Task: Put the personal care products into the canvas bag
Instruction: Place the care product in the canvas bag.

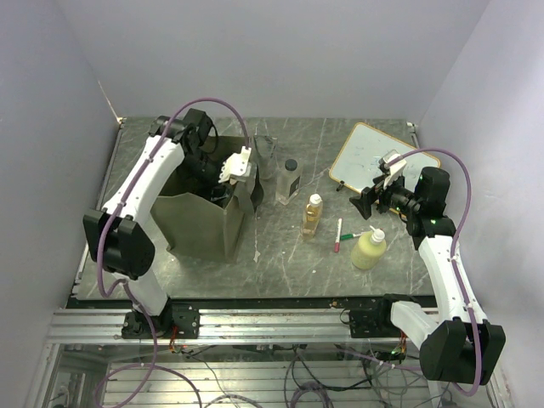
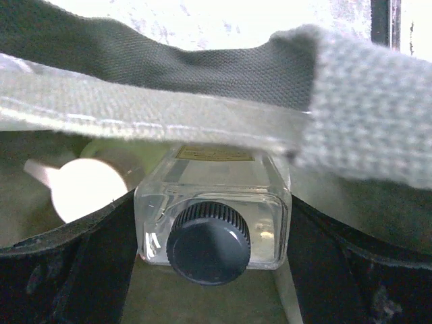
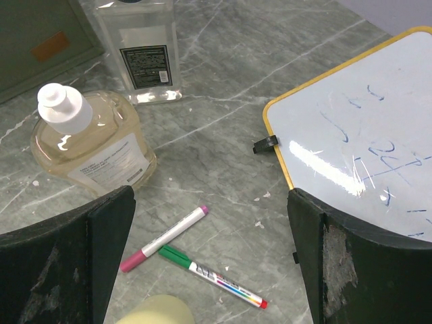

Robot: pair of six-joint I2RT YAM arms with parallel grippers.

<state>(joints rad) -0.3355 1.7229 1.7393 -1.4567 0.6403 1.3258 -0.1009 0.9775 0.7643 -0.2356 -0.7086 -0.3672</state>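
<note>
From the overhead camera, the left gripper (image 1: 235, 173) hangs over the open mouth of the canvas bag (image 1: 197, 228), which stands at the left of the table (image 1: 280, 263). Three products wait outside it: a tall clear bottle (image 1: 289, 181) just beside the bag, an amber bottle (image 1: 313, 215) near the middle, and a pale yellow-green bottle (image 1: 370, 249) further right. The right gripper (image 1: 371, 201) hovers between that last bottle and the whiteboard (image 1: 374, 155).

The left wrist camera shows the fingers (image 2: 88, 270) pinching a square clear bottle (image 2: 212, 202) from both sides, its dark cap toward the lens. A bag strap (image 2: 169, 111) crosses close in front of it, and a white-capped bottle (image 2: 84, 189) lies lower down inside. I'd say the drop is the step in hand. To do it well, the bottle should go down past that strap before the fingers let go, so that it cannot hang on the webbing. It should also come down beside the product already in there, not on top of it.

On the right wrist camera the fingers (image 3: 81, 263) stand wide apart, holding nothing, above a pink marker pen (image 3: 165, 236) and a green marker pen (image 3: 210, 273). The amber bottle sits just ahead, probably the easiest next pick.
</note>
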